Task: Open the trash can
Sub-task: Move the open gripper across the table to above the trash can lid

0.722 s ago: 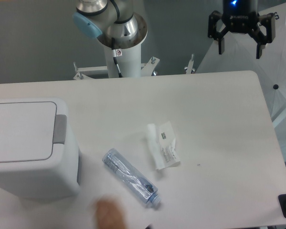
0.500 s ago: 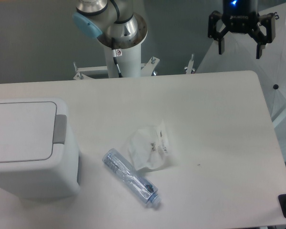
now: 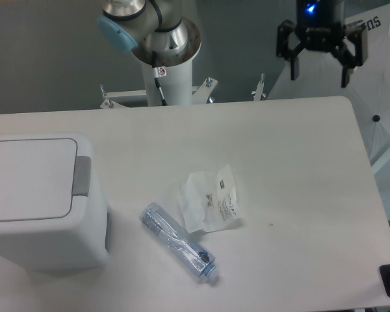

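Since the earlier frames, the gripper (image 3: 318, 62) has shifted slightly toward the trash can's side of the scene and the crumpled plastic wrapper (image 3: 211, 201) has spread flatter; the bin itself has not moved. The gripper hangs high beyond the far edge of the table (image 3: 299, 143), well apart from the trash can (image 3: 42, 198), its fingers spread apart and holding nothing. Holding open like this probably suits a push on the lid's grey push tab (image 3: 82, 175) rather than a grasp.

The trash can stands at the table's left edge, lid flat and closed, with the tab on the side facing the table's middle, so it can likely be reached from above without crossing the bin. To the right of the trash can and near it, a clear plastic bottle (image 3: 179, 242) lies on its side, and the wrapper lies just beyond the bottle. Both sit low and probably clear of a high approach. The task has barely begun.
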